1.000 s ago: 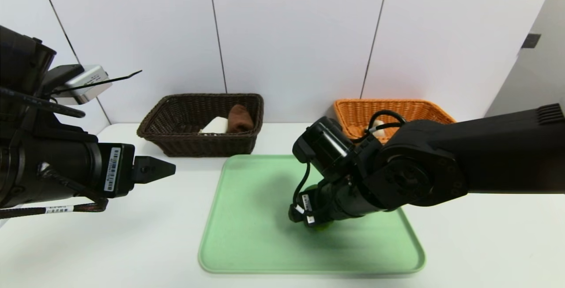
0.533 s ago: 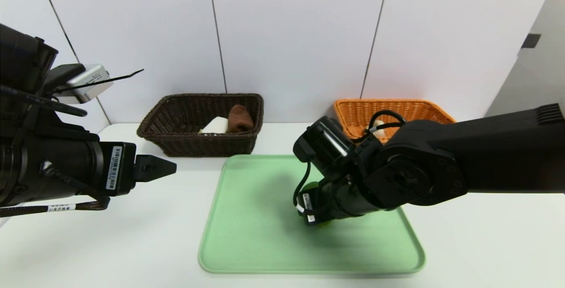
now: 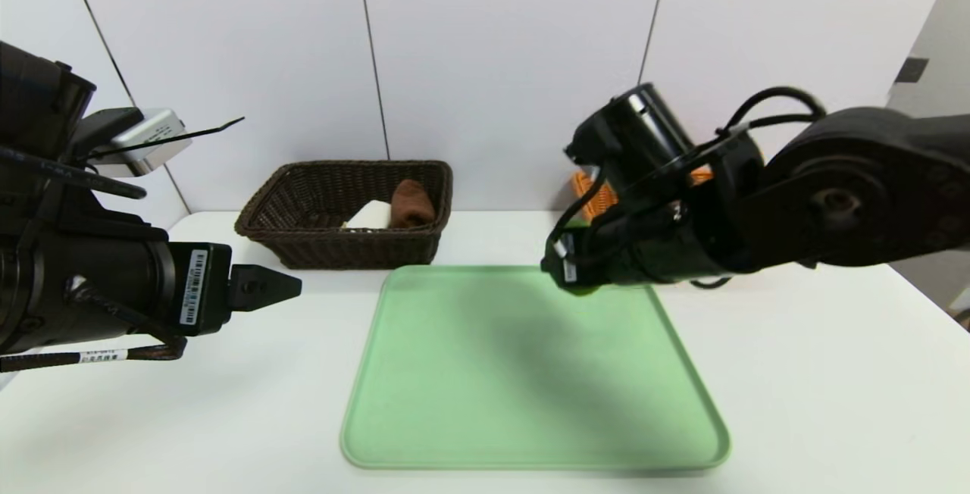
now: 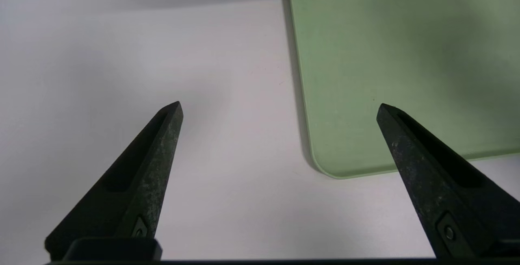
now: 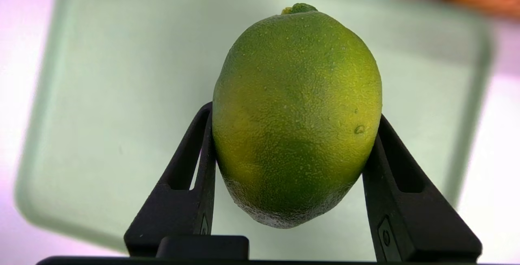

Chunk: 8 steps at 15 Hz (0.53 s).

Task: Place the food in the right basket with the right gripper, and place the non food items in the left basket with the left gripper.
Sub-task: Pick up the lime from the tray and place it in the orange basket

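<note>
A green lime hangs in the air above the green tray, with my right gripper shut on its two sides. In the head view the right gripper is raised over the tray's far right corner, just in front of the orange right basket, which the arm mostly hides. The brown left basket stands at the back left and holds a white item and a brown item. My left gripper is open and holds nothing, hovering over the table left of the tray.
The green tray lies in the middle of the white table with nothing on its visible surface. Its near left corner shows between the left fingers. A white panelled wall stands right behind both baskets.
The right gripper closed on the lime on the tray, then lifted it up and back toward the orange basket. The left arm has stayed where it was.
</note>
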### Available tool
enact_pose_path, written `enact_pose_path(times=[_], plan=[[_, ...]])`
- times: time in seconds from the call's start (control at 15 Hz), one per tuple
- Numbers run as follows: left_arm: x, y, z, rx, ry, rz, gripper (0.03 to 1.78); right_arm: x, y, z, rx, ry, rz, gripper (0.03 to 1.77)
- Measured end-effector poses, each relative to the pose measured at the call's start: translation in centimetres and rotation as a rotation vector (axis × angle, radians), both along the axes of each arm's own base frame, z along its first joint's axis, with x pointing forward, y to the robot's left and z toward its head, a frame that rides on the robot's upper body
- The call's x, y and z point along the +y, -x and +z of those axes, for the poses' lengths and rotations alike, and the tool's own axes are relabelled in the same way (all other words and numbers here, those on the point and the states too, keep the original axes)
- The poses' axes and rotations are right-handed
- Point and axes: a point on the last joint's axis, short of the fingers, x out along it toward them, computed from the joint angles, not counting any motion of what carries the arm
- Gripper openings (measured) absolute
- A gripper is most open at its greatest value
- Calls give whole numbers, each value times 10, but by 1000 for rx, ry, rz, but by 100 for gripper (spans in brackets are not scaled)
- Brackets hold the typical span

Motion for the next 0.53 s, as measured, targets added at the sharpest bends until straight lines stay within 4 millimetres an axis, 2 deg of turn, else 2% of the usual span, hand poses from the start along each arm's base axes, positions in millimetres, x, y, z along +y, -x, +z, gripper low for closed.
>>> enact_pose_path(times=[0.27,0.53], plan=[[0,0,0,1,-1,2,169,-42,-29,37,-115,-50,-130,99],[0,-1,0,1,-2,4,169,-76,-71,44,-172,-24,-233,98]])
